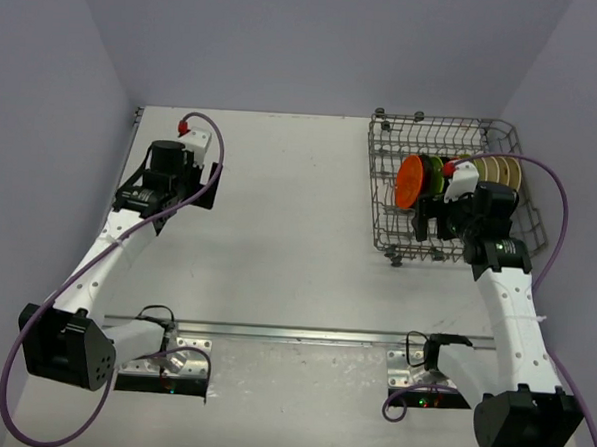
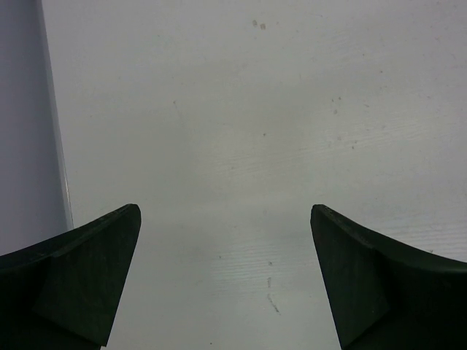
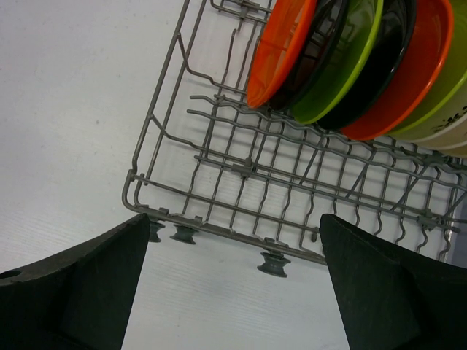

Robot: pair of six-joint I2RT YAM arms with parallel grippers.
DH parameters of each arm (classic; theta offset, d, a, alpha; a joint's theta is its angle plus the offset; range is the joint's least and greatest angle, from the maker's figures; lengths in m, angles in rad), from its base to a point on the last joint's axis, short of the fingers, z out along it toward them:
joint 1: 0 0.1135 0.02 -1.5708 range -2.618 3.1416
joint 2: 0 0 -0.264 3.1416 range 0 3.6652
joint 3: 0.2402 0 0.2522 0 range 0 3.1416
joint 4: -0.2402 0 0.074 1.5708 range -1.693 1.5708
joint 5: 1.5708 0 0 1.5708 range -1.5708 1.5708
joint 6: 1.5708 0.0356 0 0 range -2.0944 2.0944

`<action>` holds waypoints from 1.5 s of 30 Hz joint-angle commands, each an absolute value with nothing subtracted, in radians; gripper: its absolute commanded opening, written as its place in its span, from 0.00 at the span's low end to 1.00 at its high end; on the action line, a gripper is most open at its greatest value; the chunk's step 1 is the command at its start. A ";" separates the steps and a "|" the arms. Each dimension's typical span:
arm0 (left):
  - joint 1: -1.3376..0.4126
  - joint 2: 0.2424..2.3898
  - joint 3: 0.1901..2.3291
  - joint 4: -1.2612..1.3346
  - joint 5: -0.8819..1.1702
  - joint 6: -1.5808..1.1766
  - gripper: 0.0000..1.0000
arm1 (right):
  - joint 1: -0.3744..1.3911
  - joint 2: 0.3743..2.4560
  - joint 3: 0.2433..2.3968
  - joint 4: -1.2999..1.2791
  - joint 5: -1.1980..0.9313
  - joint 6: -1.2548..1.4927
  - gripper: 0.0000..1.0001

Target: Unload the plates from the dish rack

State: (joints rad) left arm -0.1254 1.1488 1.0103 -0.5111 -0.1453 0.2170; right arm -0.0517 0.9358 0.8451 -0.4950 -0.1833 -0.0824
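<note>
Tabletop w/ two robot arms, viewed from above. At approx. 10 o'clock on the white table (image 1: 297, 243), the left gripper (image 1: 195, 186) is held well above bare surface, near the left wall (image 1: 54, 121). A purple cable (image 1: 218, 144) is looped past its wrist. In the left wrist view its fingers (image 2: 80, 284) are spread wide apart, released, w/ nothing gripped. Only table is seen between them, plus a strip of wall at 9 o'clock.

At approx. 2 o'clock on the table the dish rack (image 1: 378, 188) is placed. Plates are stood on edge in its tines, in a row across its far half: an orange plate (image 1: 411, 181) at the row's 9 o'clock end, a lime green plate (image 1: 434, 174) beside it, and beige plates (image 1: 498, 172) at the 3 o'clock end. The right gripper (image 1: 434, 219) is held over the rack's near half, at 6 o'clock of the row, not touching the plates.

In the right wrist view its fingers (image 3: 80, 284) are likewise spread wide, released, nothing gripped. The rack's near rim and round knob feet (image 3: 273, 264) are framed between them. At 1 o'clock in that view the plates are packed close: orange, lime green and a second orange plate (image 3: 408, 73), w/ dark plates (image 3: 317, 44) between, then more green and beige at the frame edge.
</note>
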 commanded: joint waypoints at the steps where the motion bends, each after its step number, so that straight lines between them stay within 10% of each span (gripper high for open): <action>1: -0.159 1.133 1.056 -0.451 -0.210 0.224 1.00 | -0.047 0.994 0.916 -0.450 -0.180 -0.057 0.99; 8: -0.256 1.162 1.114 -0.447 -0.296 0.177 1.00 | 0.069 1.155 1.017 -0.414 0.053 -0.026 0.98; 24: -0.328 1.263 1.126 -0.431 -0.443 0.133 1.00 | 0.092 1.560 1.331 -0.452 0.127 0.101 0.50; 45: -0.330 1.276 1.104 -0.417 -0.460 0.123 1.00 | 0.104 1.742 1.379 -0.335 0.292 0.008 0.37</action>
State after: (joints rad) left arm -0.3222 1.2812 1.1049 -0.4619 -0.4461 0.1441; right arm 0.0963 1.7265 1.3284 -0.4001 0.2367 0.0292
